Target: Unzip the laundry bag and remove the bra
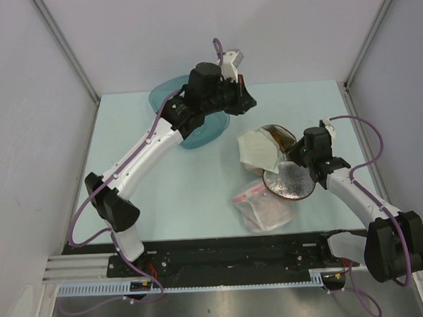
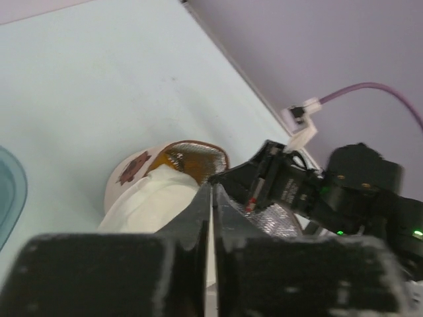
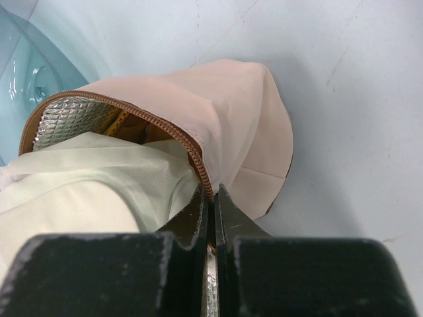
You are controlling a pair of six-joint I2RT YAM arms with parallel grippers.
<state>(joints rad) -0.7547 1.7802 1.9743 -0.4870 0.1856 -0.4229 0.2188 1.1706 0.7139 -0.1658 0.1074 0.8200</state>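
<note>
The laundry bag (image 1: 289, 181) lies open at the right of the table, one silvery mesh half flat and the beige half (image 3: 244, 125) raised. My right gripper (image 3: 213, 191) is shut on the raised half's brown zip edge; it also shows in the top view (image 1: 294, 153). The bra (image 3: 79, 191) fills the raised half as white fabric with a little mustard-orange behind it, and shows in the top view (image 1: 257, 149). My left gripper (image 2: 211, 188) is shut and empty, held high just right of the teal tub (image 1: 196, 127), well apart from the bag (image 2: 132, 168).
A clear plastic bag with a pink zip strip (image 1: 260, 205) lies just in front of the laundry bag. The teal tub stands at the back centre under my left arm. Grey walls close in the table on three sides.
</note>
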